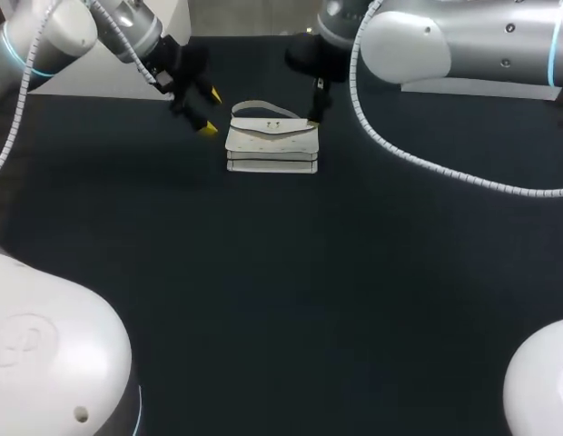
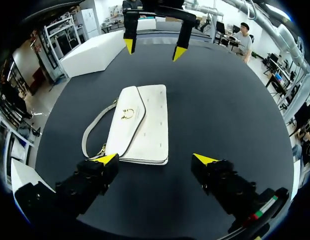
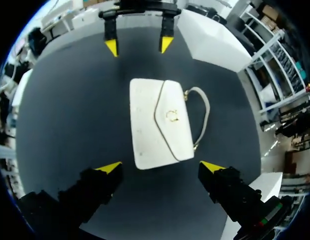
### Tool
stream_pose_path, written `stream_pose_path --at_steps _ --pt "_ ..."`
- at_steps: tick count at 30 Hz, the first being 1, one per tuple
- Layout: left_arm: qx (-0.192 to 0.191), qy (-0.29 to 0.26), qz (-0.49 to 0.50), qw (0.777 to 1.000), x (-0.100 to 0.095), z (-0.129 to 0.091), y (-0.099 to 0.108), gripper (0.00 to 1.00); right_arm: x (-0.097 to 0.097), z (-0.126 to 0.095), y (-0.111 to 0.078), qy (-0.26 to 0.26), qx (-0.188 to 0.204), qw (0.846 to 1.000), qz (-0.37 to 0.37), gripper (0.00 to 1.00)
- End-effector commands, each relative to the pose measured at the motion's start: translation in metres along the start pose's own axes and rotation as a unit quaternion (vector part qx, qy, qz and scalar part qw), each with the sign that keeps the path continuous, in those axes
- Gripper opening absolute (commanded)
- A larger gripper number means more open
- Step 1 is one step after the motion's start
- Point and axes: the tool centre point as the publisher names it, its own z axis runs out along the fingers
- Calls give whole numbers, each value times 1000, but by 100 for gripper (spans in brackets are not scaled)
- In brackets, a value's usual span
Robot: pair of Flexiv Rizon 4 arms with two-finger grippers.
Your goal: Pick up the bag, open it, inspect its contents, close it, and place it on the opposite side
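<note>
White leather flap handbag (image 1: 271, 145) flat on dark table (image 1: 281, 300) | left gripper (image 1: 211, 113) wide, empty, beside it | right gripper (image 3: 160, 167) wide, empty, opposite side

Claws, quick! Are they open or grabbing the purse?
Left claw: open, holding nothing, beside the white handbag.
Right claw: open, holding nothing.

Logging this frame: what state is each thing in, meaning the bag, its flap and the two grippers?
bag: lying on the table, flap side up, held by neither gripper.
flap: closed.
left gripper: open, empty.
right gripper: open, empty.
</note>
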Motion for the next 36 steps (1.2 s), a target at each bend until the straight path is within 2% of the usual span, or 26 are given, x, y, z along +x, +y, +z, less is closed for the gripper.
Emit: stream_pose_path --at_steps 1,3,5,8,12,14,15,17,18,19,20,22,23,25,26,27,29,30,33,36 --pt "-6 -8 -89 996 -10 3 -2 100 -22 3 10 40 48 990 126 100" --pt "-7 -15 -151 988 -13 3 -5 100 -26 4 12 50 69 979 186 100" --pt "-7 -15 -210 977 -14 2 -6 100 -28 4 11 71 71 966 237 100" --pt "-7 -21 -291 957 -15 1 -8 100 -31 4 12 96 87 937 325 100" --pt "-1 -23 -391 920 -14 1 -10 100 -37 6 9 147 92 890 421 100" --pt "9 -24 -429 903 -14 0 -9 100 -40 7 4 162 80 871 458 100" --pt "13 -19 -451 892 -14 -1 -8 100 -41 7 -2 173 73 853 486 100" --pt "23 -23 -482 876 -14 -3 -7 100 -43 7 -8 187 60 837 512 100" --pt "28 -14 -495 868 -15 -3 -7 100 -44 7 -12 191 58 819 538 100" --pt "34 -7 -505 863 -14 -4 -7 100 -45 7 -16 202 52 808 550 100" --pt "41 -10 -527 849 -13 -5 -6 100 -46 8 -20 196 49 789 580 100" --pt "47 -4 -540 841 -13 -4 -5 100 -47 10 -25 214 45 770 600 100" --pt "52 -3 -550 834 -12 -4 -4 100 -48 12 -28 220 43 749 623 100" --pt "62 1 -560 826 -13 -3 -2 100 -48 15 -30 226 39 734 639 100" --pt "69 3 -566 822 -13 -2 0 100 -48 17 -32 243 32 720 649 100" --pt "70 4 -567 821 -13 -2 0 100 -48 18 -33 244 30 715 654 100" --pt "74 12 -571 817 -13 1 3 100 -48 22 -35 258 22 694 672 100" --pt "78 22 -564 822 -13 3 4 100 -48 25 -37 263 16 679 686 100" --pt "85 36 -570 817 -14 7 7 100 -47 30 -38 277 4 653 705 100" --pt "93 52 -595 796 -18 10 12 100 -47 32 -39 284 -11 632 721 100"
